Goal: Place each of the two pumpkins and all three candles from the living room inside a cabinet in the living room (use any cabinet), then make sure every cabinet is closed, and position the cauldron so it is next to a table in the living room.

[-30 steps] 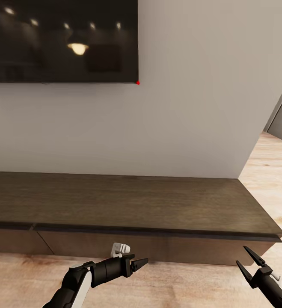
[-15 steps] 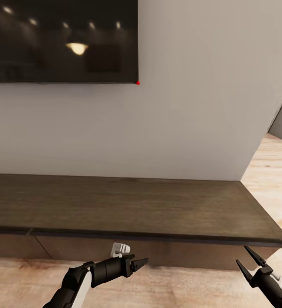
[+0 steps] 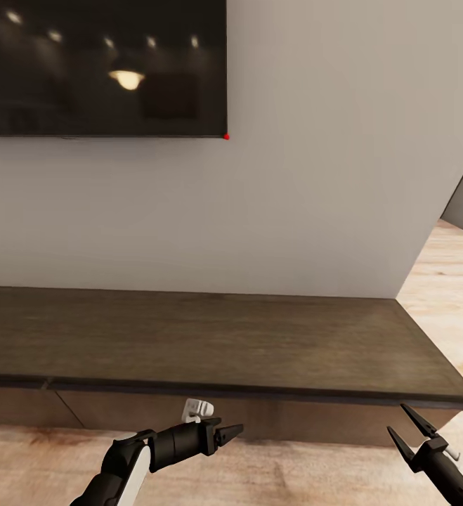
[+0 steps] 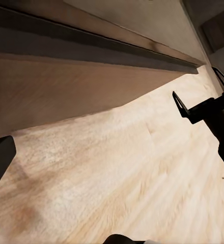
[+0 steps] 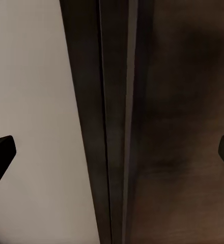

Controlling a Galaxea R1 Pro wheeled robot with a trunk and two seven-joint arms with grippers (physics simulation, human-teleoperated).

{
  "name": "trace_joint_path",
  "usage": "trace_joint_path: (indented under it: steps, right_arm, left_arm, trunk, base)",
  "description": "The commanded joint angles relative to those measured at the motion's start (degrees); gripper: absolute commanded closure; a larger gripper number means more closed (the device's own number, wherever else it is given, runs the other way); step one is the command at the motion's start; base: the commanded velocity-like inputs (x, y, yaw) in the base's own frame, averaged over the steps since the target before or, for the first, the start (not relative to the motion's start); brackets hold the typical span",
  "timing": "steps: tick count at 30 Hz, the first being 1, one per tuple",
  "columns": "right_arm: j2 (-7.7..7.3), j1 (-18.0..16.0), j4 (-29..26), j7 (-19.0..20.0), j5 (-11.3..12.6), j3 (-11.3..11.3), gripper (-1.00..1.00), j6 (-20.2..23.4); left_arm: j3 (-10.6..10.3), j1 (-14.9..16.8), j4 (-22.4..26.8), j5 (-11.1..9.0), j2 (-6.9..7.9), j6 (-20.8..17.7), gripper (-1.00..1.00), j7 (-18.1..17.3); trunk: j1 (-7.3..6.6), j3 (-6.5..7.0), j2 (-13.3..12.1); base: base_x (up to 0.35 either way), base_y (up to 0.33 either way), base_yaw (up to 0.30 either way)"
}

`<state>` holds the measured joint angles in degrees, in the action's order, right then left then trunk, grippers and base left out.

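The low dark cabinet (image 3: pixel 217 337) is running along the wall beneath the black TV (image 3: pixel 101 67). Both grippers, left (image 3: pixel 231 432) and right (image 3: pixel 405 426), are hovering empty before its closed drawer fronts.

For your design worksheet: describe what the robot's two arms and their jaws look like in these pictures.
The left arm has a white shell with black cylindrical segments and a small white fitting on top. It ends in the left gripper, with black, pointed jaws. The right gripper has slim black tapered jaws on a thin black arm with a small white part.

My left arm (image 3: pixel 129 460) is black with a white panel; both claws, left claw (image 3: pixel 232 431) and right claw (image 3: pixel 404 426), have thin black pointed fingers.
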<state>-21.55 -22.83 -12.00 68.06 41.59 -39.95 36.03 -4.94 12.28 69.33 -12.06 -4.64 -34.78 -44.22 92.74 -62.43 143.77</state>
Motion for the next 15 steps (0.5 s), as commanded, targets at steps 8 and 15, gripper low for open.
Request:
trace_joint_path:
  steps: [8, 15]
  right_arm:
    - [0.02, -0.03, 0.01, 0.06, 0.34, 0.13, -1.00, 0.36]
    - [0.02, -0.03, -0.02, 0.06, 0.28, 0.13, -1.00, 0.35]
  left_arm:
    - [0.01, 0.02, 0.01, -0.33, -0.02, -0.39, -1.00, 0.03]
    - [0.01, 0.02, 0.01, -0.33, -0.02, -0.38, -1.00, 0.01]
  trunk:
    - [-0.01, -0.05, 0.02]
    - [-0.01, -0.05, 0.02]
  base:
    - [0.061, 0.000, 0.000]
    - [0.050, 0.000, 0.000]
